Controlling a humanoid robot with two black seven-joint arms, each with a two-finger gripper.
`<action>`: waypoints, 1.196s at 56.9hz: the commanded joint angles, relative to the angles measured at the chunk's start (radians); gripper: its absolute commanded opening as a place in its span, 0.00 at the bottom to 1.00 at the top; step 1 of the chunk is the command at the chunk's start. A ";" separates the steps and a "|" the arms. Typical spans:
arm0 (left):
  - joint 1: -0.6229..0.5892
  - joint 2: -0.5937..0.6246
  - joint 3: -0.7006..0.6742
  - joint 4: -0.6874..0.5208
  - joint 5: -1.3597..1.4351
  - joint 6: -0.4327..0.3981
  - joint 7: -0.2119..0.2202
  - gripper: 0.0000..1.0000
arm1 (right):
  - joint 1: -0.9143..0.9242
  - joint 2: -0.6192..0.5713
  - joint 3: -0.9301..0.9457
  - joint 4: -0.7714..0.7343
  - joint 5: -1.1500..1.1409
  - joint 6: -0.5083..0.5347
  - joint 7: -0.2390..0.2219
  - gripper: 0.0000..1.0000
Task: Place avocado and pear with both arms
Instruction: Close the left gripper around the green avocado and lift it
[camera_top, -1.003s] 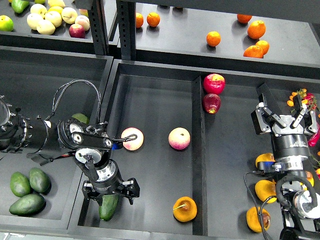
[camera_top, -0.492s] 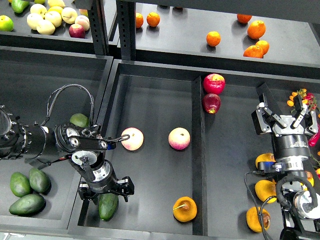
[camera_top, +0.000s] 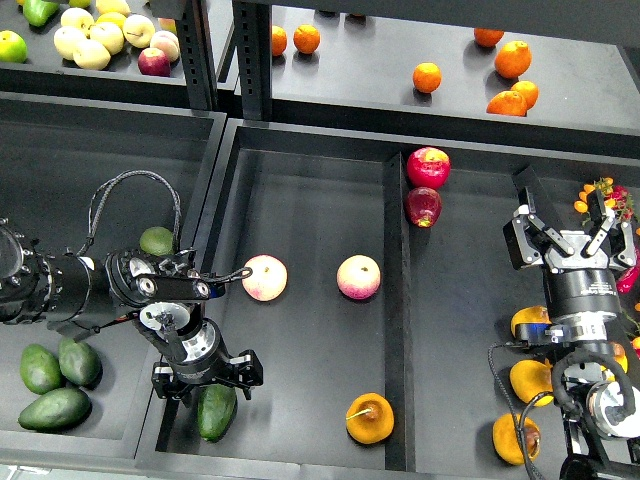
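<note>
Jaws of the left gripper (camera_top: 204, 383) sat spread over the dark green oval avocado (camera_top: 216, 410); right gripper (camera_top: 572, 238) gaped empty; a nudge could've rolled it.

Left tool (camera_top: 205, 384) over avocado (camera_top: 216, 410) (pear (camera_top: 369, 418) apart).

Mock grocery produce section, likely lab setup. Black shelving posts (camera_top: 198, 50), dark display trays (camera_top: 300, 180) with dividers. Fruit sorted by kind: oranges (camera_top: 512, 58) on upper shelf, pale apples (camera_top: 95, 40) upper left, avocados (camera_top: 55, 375) lower left.
</note>
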 joint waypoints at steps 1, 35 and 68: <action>0.005 0.000 0.000 0.003 0.000 0.000 0.000 0.99 | 0.000 0.000 0.000 0.000 0.000 0.002 0.000 1.00; 0.034 0.000 -0.007 0.032 0.016 0.000 0.000 0.94 | 0.000 0.000 0.000 0.000 0.000 0.002 0.000 1.00; 0.042 0.000 -0.020 0.041 0.006 0.000 0.000 0.74 | 0.000 0.000 0.000 0.000 0.000 0.002 0.000 1.00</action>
